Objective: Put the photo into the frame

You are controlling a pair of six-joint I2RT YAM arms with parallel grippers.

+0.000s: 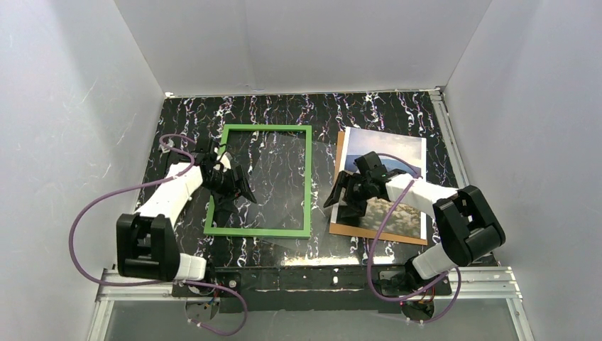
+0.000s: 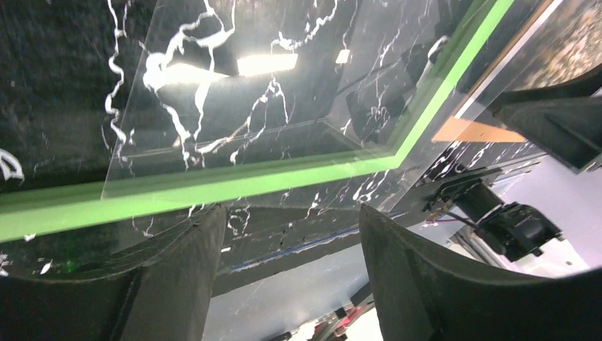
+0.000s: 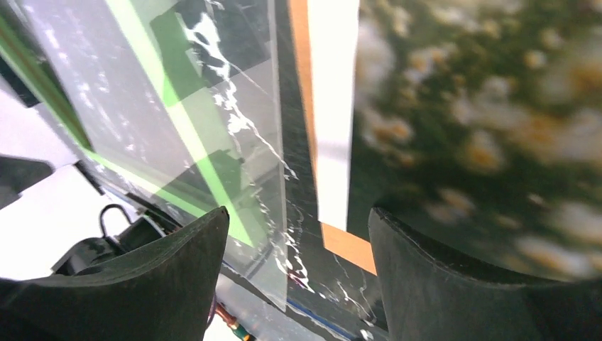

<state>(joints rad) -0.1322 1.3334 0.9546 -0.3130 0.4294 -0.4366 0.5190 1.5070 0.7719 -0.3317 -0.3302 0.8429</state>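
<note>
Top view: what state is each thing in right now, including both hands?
frame: lying flat, no photo in it.
clear sheet: lying skewed over the frame, poking past its right side.
photo: picture side up on the backing board.
backing board: flat, right of the frame.
left hand: open, empty.
right hand: open, empty.
</note>
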